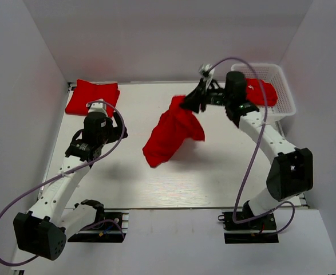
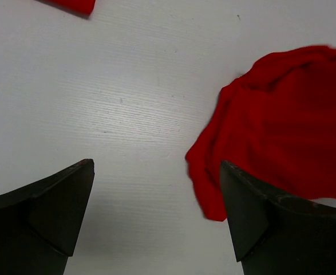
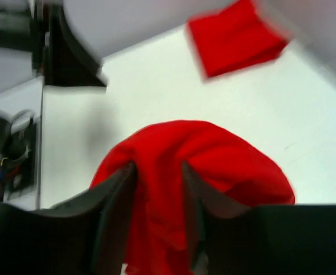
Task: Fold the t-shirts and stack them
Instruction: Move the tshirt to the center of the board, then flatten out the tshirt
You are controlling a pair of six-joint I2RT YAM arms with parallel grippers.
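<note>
T-shirts: the bunched t-shirt (image 1: 170, 134) hangs over the middle of the table (image 1: 213, 177), its neck and sleeves lost in folds. Its top fills the narrow gap between the right gripper's (image 3: 159, 172) fingers, which are opening to let it go. The left gripper (image 2: 156, 166) gapes wide and empty, near its lower end. A folded t-shirt (image 1: 93, 96) lies at the far left. A third t-shirt (image 1: 263, 91), partly hidden by the arm, sits in the basket (image 1: 287, 106).

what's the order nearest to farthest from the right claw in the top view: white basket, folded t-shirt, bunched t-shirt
1. bunched t-shirt, being let go by the right claw, mid-table
2. white basket, far right corner
3. folded t-shirt, far left corner
</note>
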